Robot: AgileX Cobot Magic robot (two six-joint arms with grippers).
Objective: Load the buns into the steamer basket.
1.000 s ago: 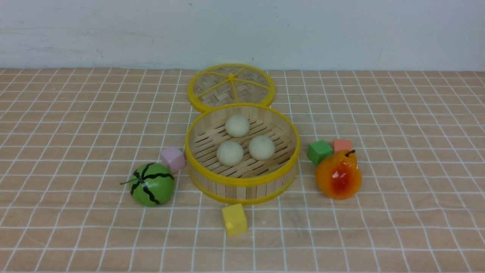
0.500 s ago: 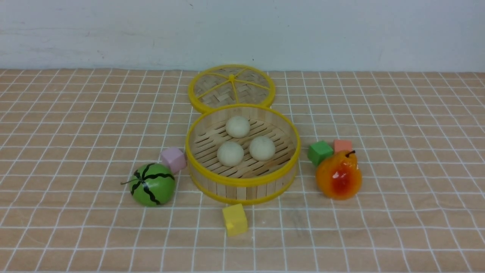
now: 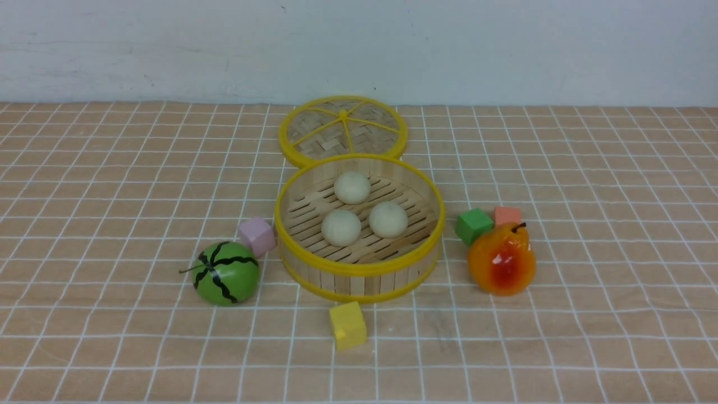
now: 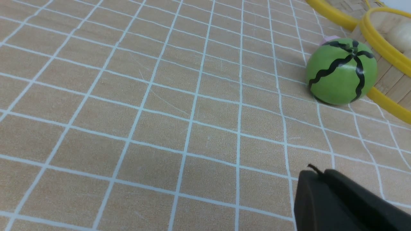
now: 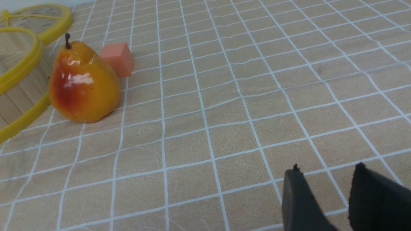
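Three off-white buns lie inside the steamer basket (image 3: 359, 269) in the front view: one at the back (image 3: 352, 187), one front left (image 3: 341, 227), one front right (image 3: 388, 219). The basket's yellow rim shows in the left wrist view (image 4: 382, 48) with part of a bun (image 4: 399, 32) inside. The basket's edge also shows in the right wrist view (image 5: 22, 69). No arm shows in the front view. My left gripper (image 4: 318, 175) is shut and empty, low over the cloth, away from the basket. My right gripper (image 5: 327, 170) is open and empty over the cloth.
The woven lid (image 3: 342, 130) lies behind the basket. A green watermelon toy (image 3: 225, 273) and pink cube (image 3: 256, 235) sit left of the basket, a yellow cube (image 3: 348, 324) in front, and a green cube (image 3: 473, 224), salmon cube (image 3: 507, 215) and pear (image 3: 501, 260) on the right.
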